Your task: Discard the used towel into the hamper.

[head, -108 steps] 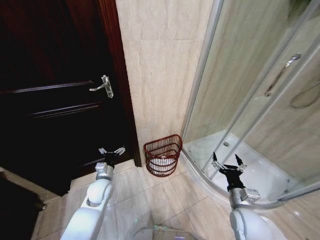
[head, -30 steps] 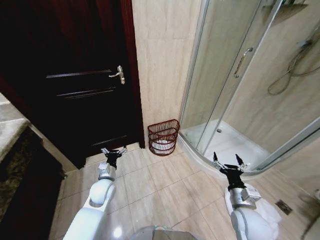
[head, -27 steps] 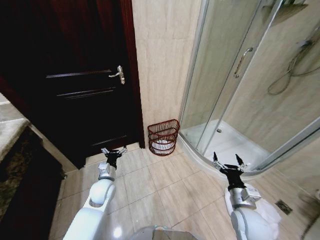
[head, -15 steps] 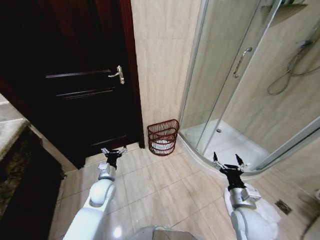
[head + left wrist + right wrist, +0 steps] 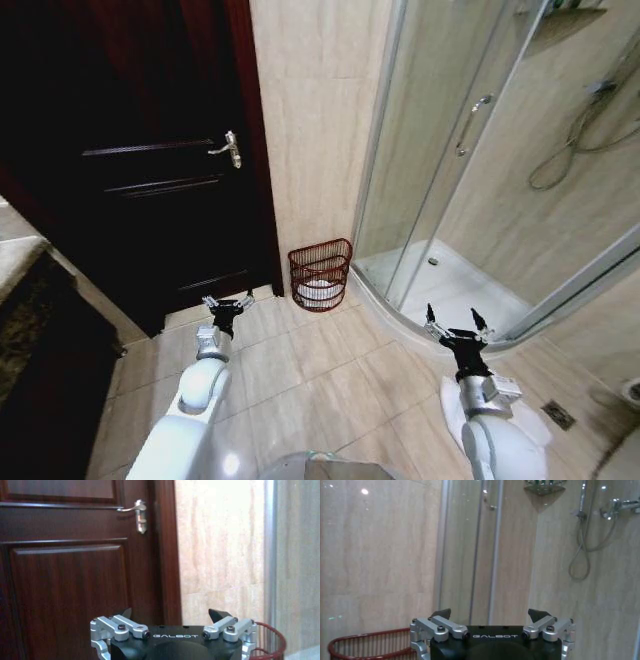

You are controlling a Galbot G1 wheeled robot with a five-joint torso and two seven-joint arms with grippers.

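Note:
The hamper (image 5: pixel 320 274), a small reddish-brown ribbed basket, stands on the floor against the tiled wall between the dark door and the shower. Something white, possibly the towel (image 5: pixel 318 291), lies inside it. Its rim also shows in the left wrist view (image 5: pixel 270 647) and the right wrist view (image 5: pixel 367 645). My left gripper (image 5: pixel 224 302) hovers open over the floor tiles, short of the hamper and to its left. My right gripper (image 5: pixel 454 323) is open too, held near the shower's curved threshold. Both hold nothing.
A dark wooden door (image 5: pixel 150 170) with a metal handle (image 5: pixel 229 148) is at the left. A glass shower enclosure (image 5: pixel 470 150) with a raised curved base fills the right. A dark cabinet edge (image 5: pixel 30 330) is at the far left. Beige floor tiles (image 5: pixel 320 370) lie open ahead.
The whole picture has shifted: the camera has backed away from the hamper and turned slightly, so it looks smaller and farther. Both arms keep the same pose, grippers open.

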